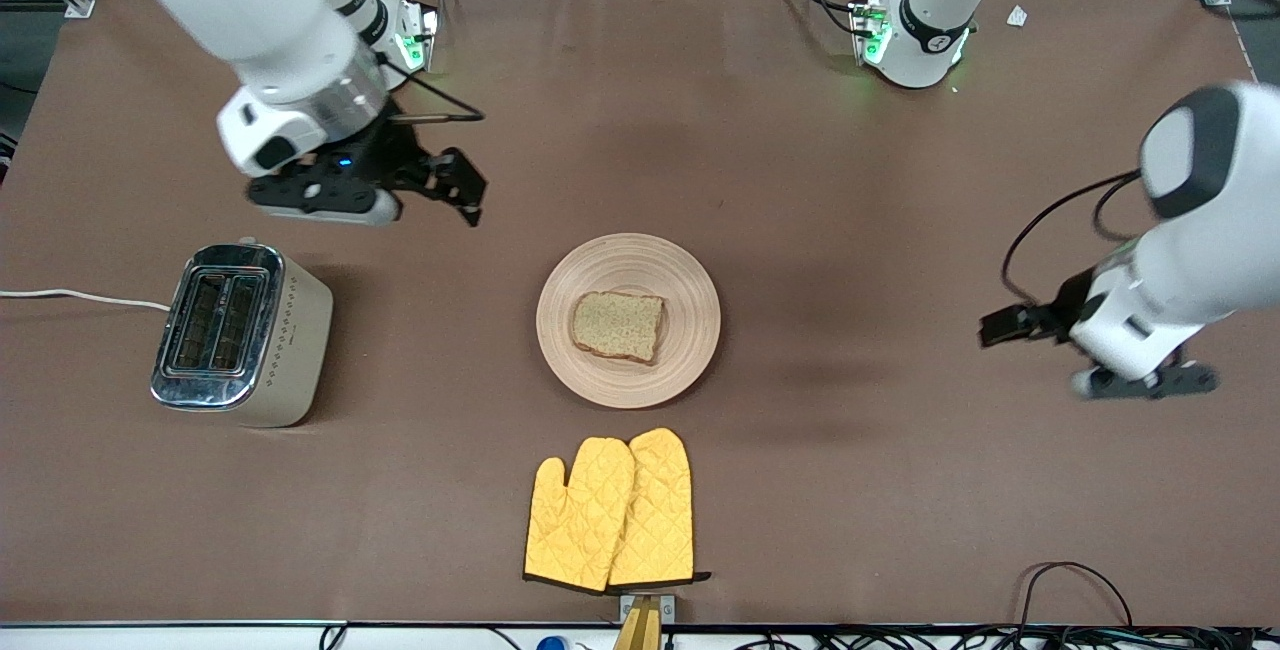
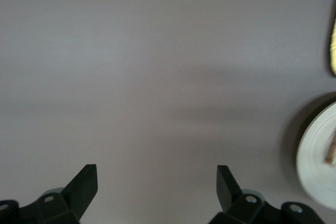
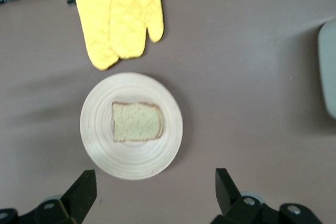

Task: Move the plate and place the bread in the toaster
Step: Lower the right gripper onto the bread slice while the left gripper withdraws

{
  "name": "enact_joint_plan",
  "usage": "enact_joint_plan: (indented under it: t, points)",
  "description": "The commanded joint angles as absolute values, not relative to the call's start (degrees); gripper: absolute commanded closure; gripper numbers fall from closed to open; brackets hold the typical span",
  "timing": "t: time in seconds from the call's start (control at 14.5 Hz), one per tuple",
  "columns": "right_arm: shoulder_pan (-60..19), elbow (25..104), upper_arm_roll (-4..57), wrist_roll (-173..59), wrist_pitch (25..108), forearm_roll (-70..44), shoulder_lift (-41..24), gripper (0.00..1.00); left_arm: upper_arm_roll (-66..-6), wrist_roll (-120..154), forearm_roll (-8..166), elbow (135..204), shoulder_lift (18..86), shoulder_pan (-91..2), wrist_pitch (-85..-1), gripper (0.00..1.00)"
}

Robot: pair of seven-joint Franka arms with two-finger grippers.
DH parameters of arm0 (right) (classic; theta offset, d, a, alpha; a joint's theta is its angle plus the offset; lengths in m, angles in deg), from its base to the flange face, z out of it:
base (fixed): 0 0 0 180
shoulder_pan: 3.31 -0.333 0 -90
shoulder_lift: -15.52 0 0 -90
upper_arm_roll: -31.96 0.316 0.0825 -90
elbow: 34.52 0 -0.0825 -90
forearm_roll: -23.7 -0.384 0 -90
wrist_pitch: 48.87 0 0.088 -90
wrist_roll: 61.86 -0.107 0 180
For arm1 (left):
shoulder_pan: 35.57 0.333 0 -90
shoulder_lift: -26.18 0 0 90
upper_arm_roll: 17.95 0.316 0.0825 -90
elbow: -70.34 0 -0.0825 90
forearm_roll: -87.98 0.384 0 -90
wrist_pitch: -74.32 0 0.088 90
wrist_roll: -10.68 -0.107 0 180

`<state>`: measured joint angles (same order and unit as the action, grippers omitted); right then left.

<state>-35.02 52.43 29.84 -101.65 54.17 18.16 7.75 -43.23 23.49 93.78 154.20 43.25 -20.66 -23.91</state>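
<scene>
The plate (image 1: 690, 290) lies mid-table with the bread (image 1: 618, 326) flat on it. The toaster (image 1: 240, 330) stands toward the right arm's end of the table, slots up and empty. My right gripper (image 1: 465, 192) is open and empty over bare tablecloth; its wrist view shows its open gripper (image 3: 156, 187), the plate (image 3: 100, 129), the bread (image 3: 136, 121) and the toaster's edge (image 3: 328, 72). My left gripper (image 1: 1005, 328) is open and empty over bare cloth toward the left arm's end. In its wrist view, the open gripper (image 2: 157, 182) shows with the plate's rim (image 2: 317, 163).
A pair of yellow oven mitts (image 1: 612, 510) lies nearer the front camera than the plate, also in the right wrist view (image 3: 121, 19). The toaster's white cord (image 1: 80, 298) runs off the table's end. Cables hang along the front edge (image 1: 1070, 580).
</scene>
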Motion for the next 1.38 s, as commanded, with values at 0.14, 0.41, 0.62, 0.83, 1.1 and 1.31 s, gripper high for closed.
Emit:
enact_joint_plan:
  t: [0.14, 0.41, 0.62, 0.83, 1.1, 1.31]
  points:
    - [-36.71, 53.81, 29.14, -104.67, 59.03, 20.44, -1.25, 0.00, -43.09, 23.43, 98.35, 153.06, 33.74, -20.98, -14.55, 0.00]
    - [-37.14, 54.25, 29.23, -104.67, 65.72, 20.36, -10.21, 0.00, -43.00, 23.60, 97.47, 149.62, 33.73, -20.81, -8.47, 0.00]
    - [-38.63, 54.34, 29.14, -104.67, 71.34, 20.36, -15.93, 0.00, -38.72, 23.16, 96.69, 150.58, 30.33, -23.60, -8.29, 0.00]
    - [-39.51, 54.34, 29.14, -104.67, 76.10, 20.36, -20.42, 0.03, -28.26, 22.90, 90.38, 152.77, 28.38, -30.98, -8.29, 0.00]
    - [-40.40, 54.34, 29.06, -104.58, 78.04, 20.79, -23.50, 0.27, -24.19, 23.08, 88.33, 157.95, 24.25, -34.78, -8.29, 0.00]
    - [-40.66, 54.60, 29.14, -104.58, 79.97, 20.79, -24.65, 0.36, -24.36, 23.08, 88.42, 158.67, 23.71, -35.04, -7.94, 0.00]
